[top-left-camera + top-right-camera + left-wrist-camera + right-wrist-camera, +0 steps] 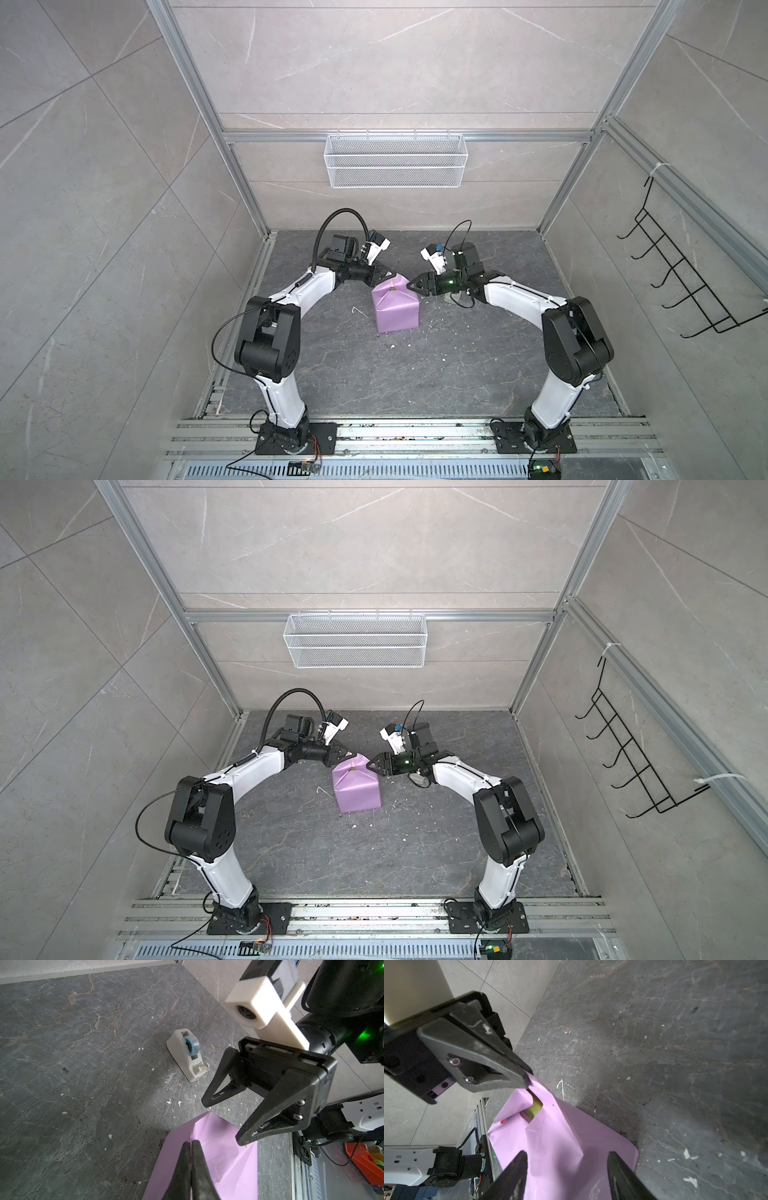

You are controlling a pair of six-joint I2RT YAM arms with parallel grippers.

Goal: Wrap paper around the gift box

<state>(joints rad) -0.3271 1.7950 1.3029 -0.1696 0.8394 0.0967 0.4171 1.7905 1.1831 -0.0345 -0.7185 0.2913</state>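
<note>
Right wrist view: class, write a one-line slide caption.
Left gripper pinches a corner of the lilac paper sheet over the ribbed olive-green gift box; open right gripper hovers nearby.

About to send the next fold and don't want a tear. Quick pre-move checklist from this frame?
1. Left gripper shut on the paper flap: ok.
2. Right gripper jaws open, nothing held: ok.
3. Right gripper clear of the paper: cannot tell; one fingertip overlaps it in the left wrist view.
4. Gift box fully covered: not ok; olive surface shows through a gap under the pinched flap.
5. Tape dispenser upright, roll loaded: ok.
6. Seams taped: cannot tell.
</note>
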